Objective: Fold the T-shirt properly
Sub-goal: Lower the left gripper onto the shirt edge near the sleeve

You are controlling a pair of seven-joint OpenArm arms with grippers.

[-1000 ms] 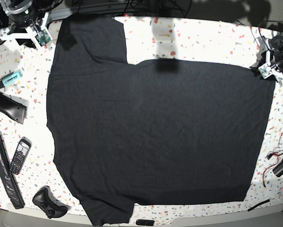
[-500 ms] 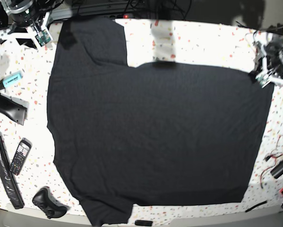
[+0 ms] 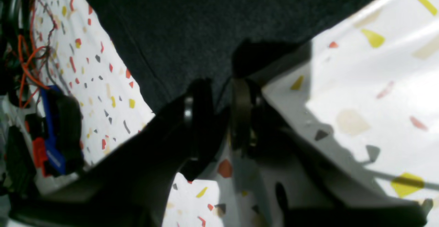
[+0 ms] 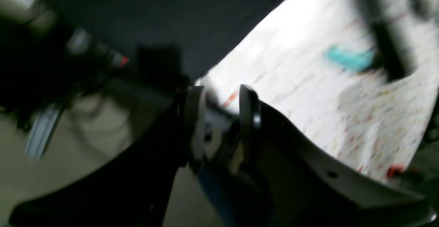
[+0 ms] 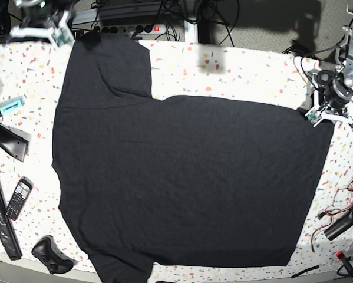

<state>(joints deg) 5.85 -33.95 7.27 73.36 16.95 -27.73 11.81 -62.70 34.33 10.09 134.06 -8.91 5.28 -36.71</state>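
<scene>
The black T-shirt [image 5: 182, 177] lies spread flat, plain side up, over most of the speckled table [image 5: 247, 71], one sleeve toward the far left. My left gripper [image 5: 321, 114] sits at the shirt's far right corner. In the left wrist view its jaws [image 3: 219, 90] stand almost together just short of the cloth edge [image 3: 212, 21], with nothing between them. My right gripper [image 5: 57, 32] is beyond the far left sleeve. In the blurred right wrist view it [image 4: 221, 96] is nearly closed and empty, with the shirt [image 4: 154, 14] above it.
Along the table's left edge lie a teal highlighter [image 5: 8, 107], a black bar [image 5: 5, 138], a remote [image 5: 17, 198] and a game controller [image 5: 49, 256]. A power strip [image 5: 123, 26] runs behind the table. Red and black cables [image 5: 341, 206] lie at the right edge.
The whole base view has shifted, so the power strip behind the table now shows. The right gripper stays near the far left corner. The left gripper stays by the shirt's far right corner.
</scene>
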